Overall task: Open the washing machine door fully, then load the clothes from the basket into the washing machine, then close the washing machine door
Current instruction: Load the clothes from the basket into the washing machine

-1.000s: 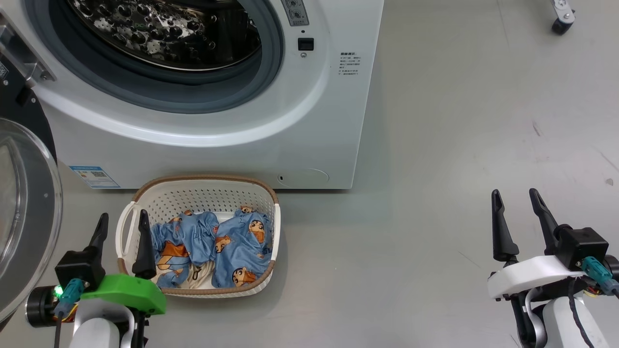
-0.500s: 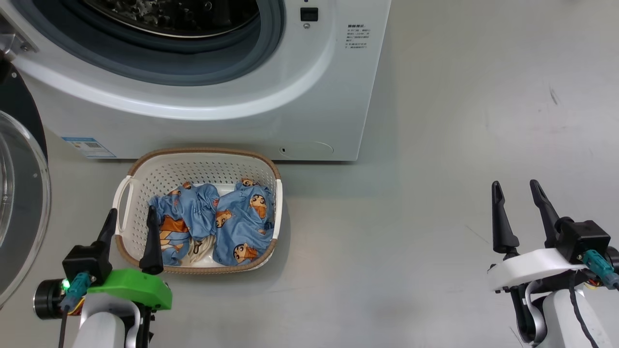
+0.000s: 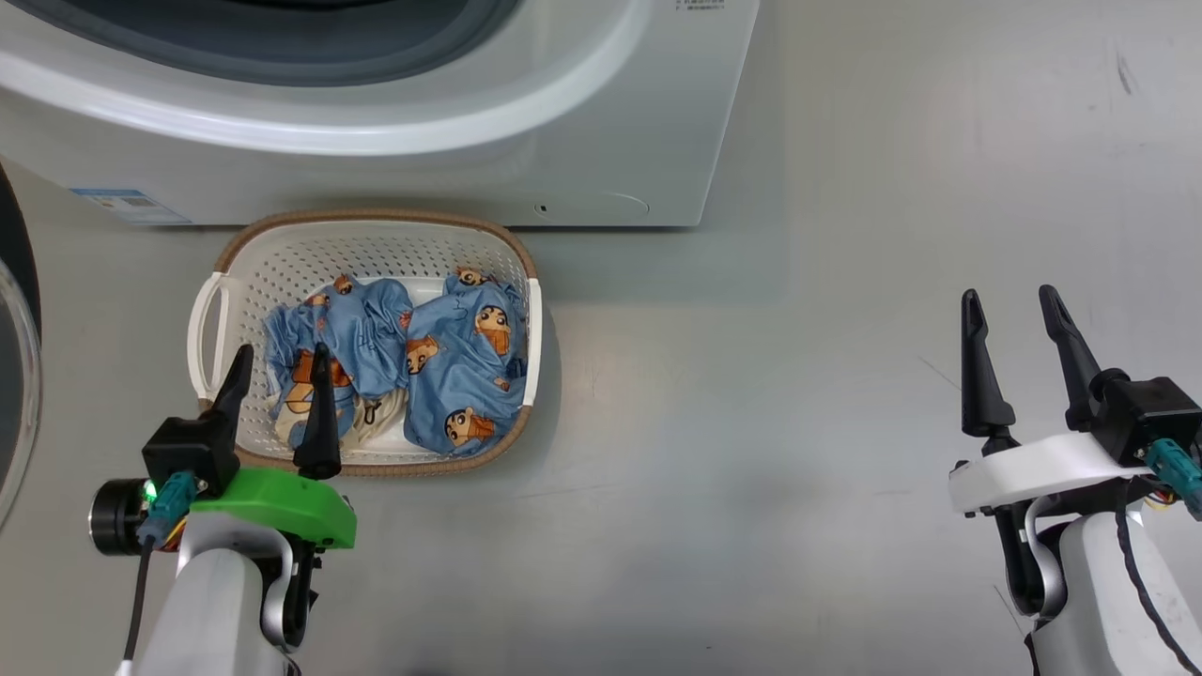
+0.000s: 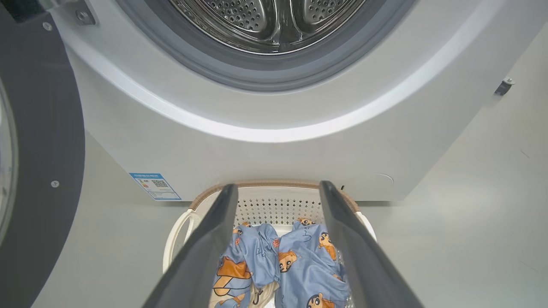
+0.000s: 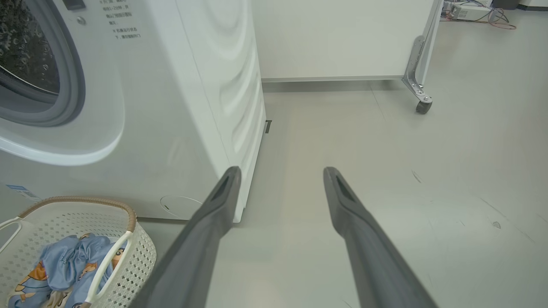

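Our left claw [image 3: 284,349] hangs wide open and empty over the near end of the basket [image 3: 376,218], ready, we judge, for the clothes [image 3: 460,376] inside. The basket sits just before the washer [image 3: 563,113], whose door [image 4: 47,141] stands swung aside. Our right claw [image 3: 1007,293], open and empty, hovers well apart. Print on the blue sticker [image 4: 155,186] is too small to read.
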Controlling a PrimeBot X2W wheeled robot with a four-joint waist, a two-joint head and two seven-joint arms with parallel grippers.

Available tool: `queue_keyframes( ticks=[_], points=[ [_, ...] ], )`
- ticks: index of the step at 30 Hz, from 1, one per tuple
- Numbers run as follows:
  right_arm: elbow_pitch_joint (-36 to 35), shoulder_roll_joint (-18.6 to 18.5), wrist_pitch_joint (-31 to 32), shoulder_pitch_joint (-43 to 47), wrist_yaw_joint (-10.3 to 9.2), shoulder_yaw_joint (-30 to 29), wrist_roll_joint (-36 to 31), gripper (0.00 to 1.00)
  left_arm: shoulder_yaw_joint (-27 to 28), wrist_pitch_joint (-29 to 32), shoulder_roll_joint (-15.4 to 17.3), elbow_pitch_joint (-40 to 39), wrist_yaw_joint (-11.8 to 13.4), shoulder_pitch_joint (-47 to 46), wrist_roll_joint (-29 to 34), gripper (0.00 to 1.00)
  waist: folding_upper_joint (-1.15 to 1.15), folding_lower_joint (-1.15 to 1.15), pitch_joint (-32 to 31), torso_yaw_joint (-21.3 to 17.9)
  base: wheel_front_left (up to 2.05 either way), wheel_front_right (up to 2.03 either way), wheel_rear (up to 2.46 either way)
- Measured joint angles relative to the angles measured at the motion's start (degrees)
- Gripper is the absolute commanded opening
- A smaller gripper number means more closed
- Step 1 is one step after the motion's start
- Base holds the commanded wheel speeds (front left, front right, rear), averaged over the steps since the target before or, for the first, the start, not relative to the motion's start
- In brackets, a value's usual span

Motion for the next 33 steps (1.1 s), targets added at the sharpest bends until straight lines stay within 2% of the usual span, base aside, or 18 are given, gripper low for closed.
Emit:
queue_keyframes(
  ticks=[21, 33],
  points=[
    [-2.6, -0.7, 0.0, -5.4, -0.01, 0.4, -1.0, 1.0, -1.4, 0.0, -0.2, 5.3, -0.3, -13.2, -0.6, 1.0, 0.0, 0.01, 16.2, -0.5, 0.0, 0.0, 0.0],
    [-3.3, -1.3, 0.0, -8.5, -0.05, 0.5, -1.5, 1.0, -1.6, 0.0, 2.0, 12.7, -0.3, -21.6, -0.6, 1.0, 0.0, 0.0, 24.7, -1.1, 0.0, 0.0, 0.0]
  ],
)
